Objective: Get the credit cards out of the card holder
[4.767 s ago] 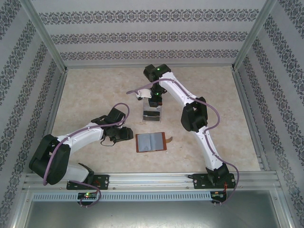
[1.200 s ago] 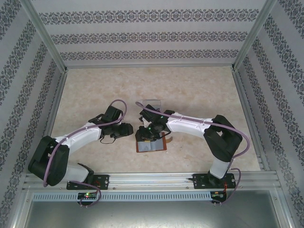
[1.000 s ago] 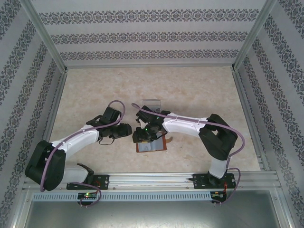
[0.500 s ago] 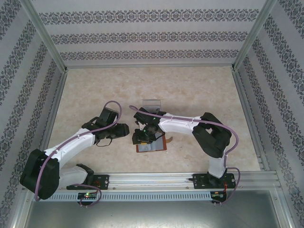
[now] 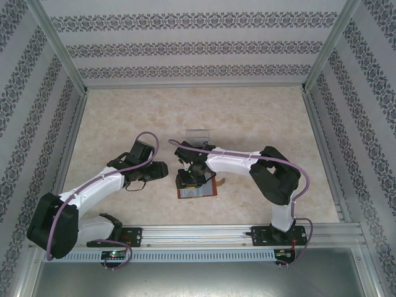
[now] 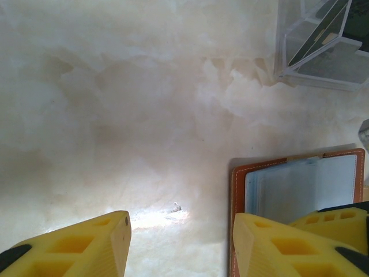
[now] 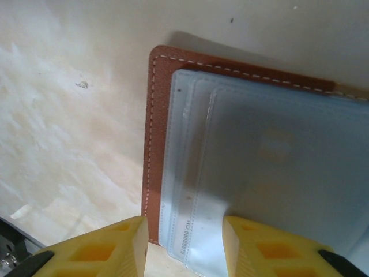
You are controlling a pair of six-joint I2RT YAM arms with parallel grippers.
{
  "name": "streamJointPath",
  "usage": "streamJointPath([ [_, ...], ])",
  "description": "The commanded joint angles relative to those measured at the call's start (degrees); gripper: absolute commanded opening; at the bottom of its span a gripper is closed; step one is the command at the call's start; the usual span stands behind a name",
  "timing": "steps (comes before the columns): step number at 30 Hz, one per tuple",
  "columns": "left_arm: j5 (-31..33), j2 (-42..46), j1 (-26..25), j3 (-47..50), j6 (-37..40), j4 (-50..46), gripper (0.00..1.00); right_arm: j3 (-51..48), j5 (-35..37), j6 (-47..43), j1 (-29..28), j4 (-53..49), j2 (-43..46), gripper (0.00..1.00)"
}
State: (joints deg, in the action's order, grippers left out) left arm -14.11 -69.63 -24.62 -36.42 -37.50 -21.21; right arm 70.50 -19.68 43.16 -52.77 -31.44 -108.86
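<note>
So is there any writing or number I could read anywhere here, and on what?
card holder: one row of tiny print near the edge of its clear sleeves, possibly digits, too blurred to read.
clear tray and table: no lettering visible.

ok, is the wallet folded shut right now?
No, the wallet lies open, its bluish-grey lining facing up inside the brown stitched edge.
</note>
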Motion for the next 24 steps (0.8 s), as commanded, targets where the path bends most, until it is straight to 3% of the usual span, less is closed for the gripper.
streamJointPath([
  [1, 0.0, -0.5, 0.5, 0.0, 1.4, -0.8, 0.51, 0.8, 4.0, -1.2, -0.8, -4.3, 0.3, 0.4],
  [24, -1.4, -3.2, 0.5, -1.4, 2.0, 0.3, 0.5, 5.4, 19.4, -2.4, -1.7, -19.2, 2.7, 0.49],
])
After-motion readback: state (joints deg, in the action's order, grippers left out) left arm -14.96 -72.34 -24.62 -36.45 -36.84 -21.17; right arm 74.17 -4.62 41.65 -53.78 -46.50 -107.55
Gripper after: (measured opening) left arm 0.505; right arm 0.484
